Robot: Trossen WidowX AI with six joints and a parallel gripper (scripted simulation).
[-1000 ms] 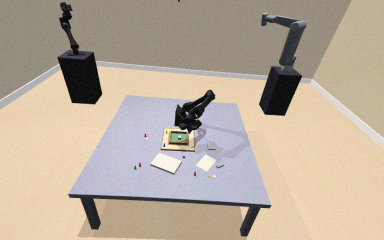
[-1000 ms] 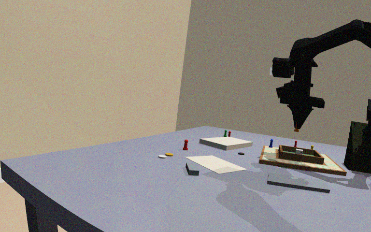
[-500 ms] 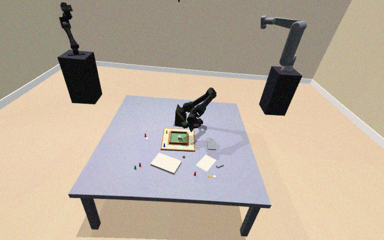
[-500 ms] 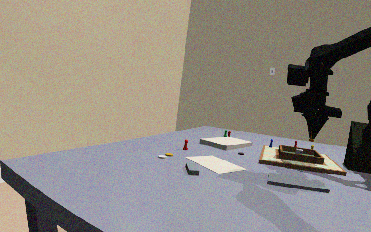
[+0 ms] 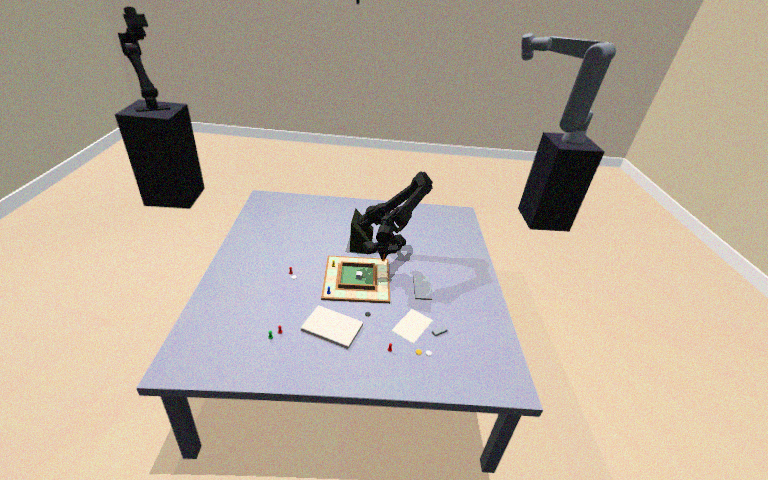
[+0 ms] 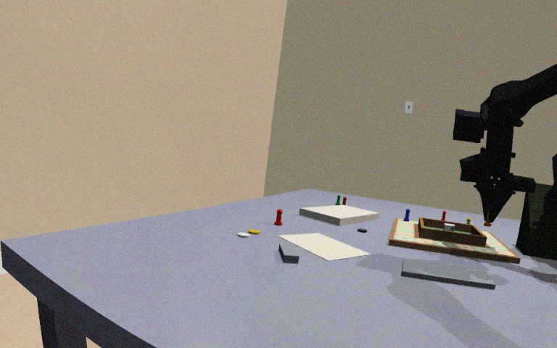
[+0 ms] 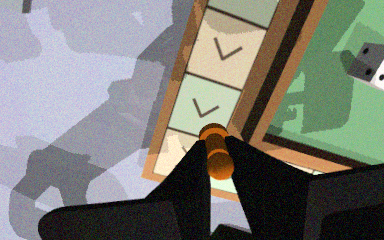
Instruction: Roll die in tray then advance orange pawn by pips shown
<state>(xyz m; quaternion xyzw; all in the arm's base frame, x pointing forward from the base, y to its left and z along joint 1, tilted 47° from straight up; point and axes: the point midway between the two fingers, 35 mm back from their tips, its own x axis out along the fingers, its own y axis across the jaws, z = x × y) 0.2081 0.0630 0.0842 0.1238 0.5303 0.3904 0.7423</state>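
My gripper (image 5: 382,256) (image 6: 489,220) (image 7: 217,148) is shut on the orange pawn (image 6: 487,224) (image 7: 220,165). It holds the pawn upright above the board's (image 5: 325,283) (image 6: 447,249) (image 7: 217,52) back right corner, apparently just clear of the squares. The white die (image 5: 359,273) (image 6: 449,227) (image 7: 366,63) lies in the green-floored tray (image 5: 356,287) (image 6: 450,236); its top pips are too small or cut off to read. A blue pawn (image 5: 328,290) (image 6: 407,214) stands at the board's front left, and a yellow pawn (image 5: 333,263) (image 6: 468,221) at its back left.
A dark flat slab (image 5: 422,287) (image 6: 447,272) lies right of the board. A thick pale block (image 5: 332,326) (image 6: 339,213), a paper sheet (image 5: 412,325) (image 6: 323,246) and a small dark block (image 5: 439,331) (image 6: 289,253) lie in front. Red and green pawns and small discs stand or lie around.
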